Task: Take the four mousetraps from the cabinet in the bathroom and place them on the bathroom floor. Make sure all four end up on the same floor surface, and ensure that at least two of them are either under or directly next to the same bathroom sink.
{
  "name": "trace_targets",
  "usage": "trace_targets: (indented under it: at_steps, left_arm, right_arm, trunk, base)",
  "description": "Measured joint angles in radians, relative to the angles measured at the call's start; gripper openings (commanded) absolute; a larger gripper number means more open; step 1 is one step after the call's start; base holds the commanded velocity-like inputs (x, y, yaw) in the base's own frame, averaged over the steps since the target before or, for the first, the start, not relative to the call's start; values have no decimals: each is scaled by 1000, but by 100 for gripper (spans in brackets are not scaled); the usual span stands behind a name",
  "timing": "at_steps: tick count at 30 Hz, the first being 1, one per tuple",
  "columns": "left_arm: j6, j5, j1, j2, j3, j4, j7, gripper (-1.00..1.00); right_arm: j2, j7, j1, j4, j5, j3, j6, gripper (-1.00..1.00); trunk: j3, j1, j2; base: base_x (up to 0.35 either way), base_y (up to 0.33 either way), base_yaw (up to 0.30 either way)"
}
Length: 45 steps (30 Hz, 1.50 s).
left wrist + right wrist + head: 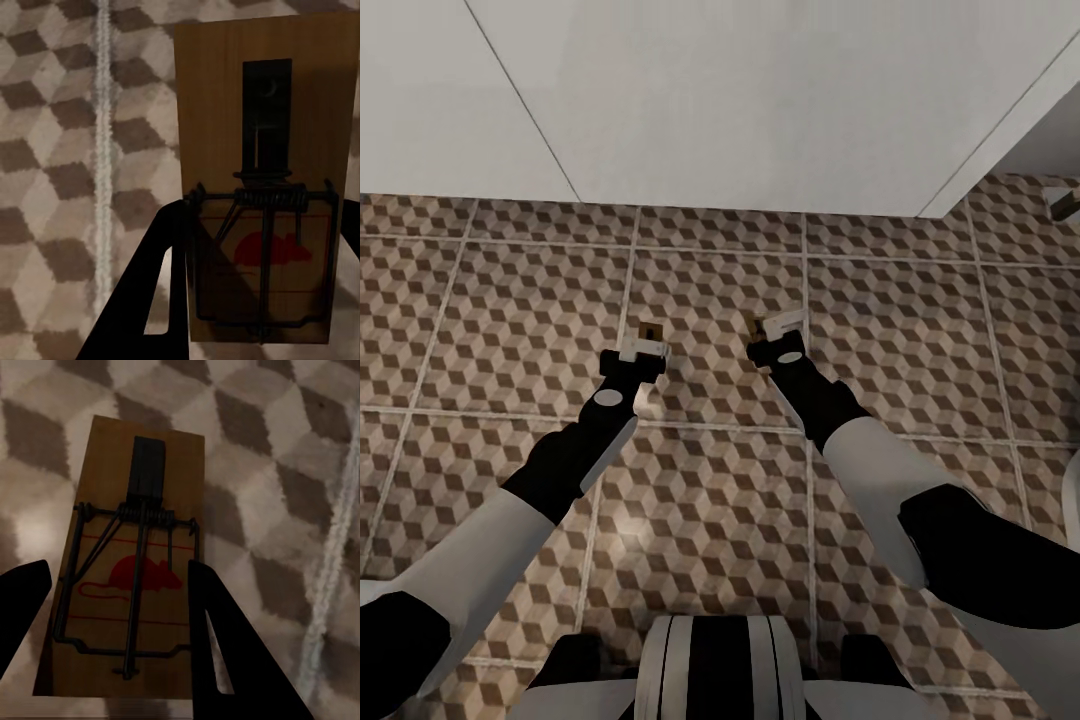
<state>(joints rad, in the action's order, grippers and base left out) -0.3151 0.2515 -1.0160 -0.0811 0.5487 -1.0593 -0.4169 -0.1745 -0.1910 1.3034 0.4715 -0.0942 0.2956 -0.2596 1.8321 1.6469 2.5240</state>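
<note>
Each hand is at one mousetrap, and each trap's long axis runs straight out from the hand along the fingers, toward the white panel ahead. The left hand [643, 352] is clenched on the left mousetrap [262, 180]: in the left wrist view a dark finger [154, 292] presses one long edge of the board and the other long edge sits against a dark shape at the frame's border. The right hand [778, 338] is not closed on the right mousetrap [131, 566]; in the right wrist view its two fingers [221, 652] flank the board's long edges near the spring end.

Both traps are at the bathroom floor [900, 330], apart from each other, with the tiles directly beneath the fingertips. How close they are to the tiles I cannot tell. Setting the left one down looks like a straight lowering, it being clearer of the floor than the right one.

The boards are flat, smooth, rectangular brown wood with a printed red mouse shape, dark wire bar, coiled spring and a black plate. The floor is hard tile in a brown, beige and cream cube print with pale grout lines. The white panel [740, 100] ahead is plain and matte.
</note>
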Motion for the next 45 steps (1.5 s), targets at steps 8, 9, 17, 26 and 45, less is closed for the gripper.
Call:
trace_targets:
  at_steps: [8,9,17,26,45]
  left_arm:
    - [0,0,0,0,1,-13,0,-100]
    - [0,0,0,0,1,-15,0,-100]
    - [-1,0,1,-4,2,-22,0,-100]
    - [-1,1,2,-3,2,-8,0,-100]
    - [1,3,8,-2,3,30,0,-100]
  right_arm:
    - [0,1,0,-26,1,0,29,-100]
    - [0,1,0,-27,1,0,31,-100]
    - [0,10,0,-28,1,0,34,-100]
    - [0,22,0,-27,0,0,34,-100]
    - [0,23,0,-28,-1,0,33,-100]
  trunk:
    - [0,0,0]
    - [0,0,0]
    - [0,0,0]
    - [0,0,0]
    - [0,0,0]
  base:
    - [54,1,0]
    - [54,0,0]
    - [16,0,0]
    - [0,0,0]
    - [0,0,0]
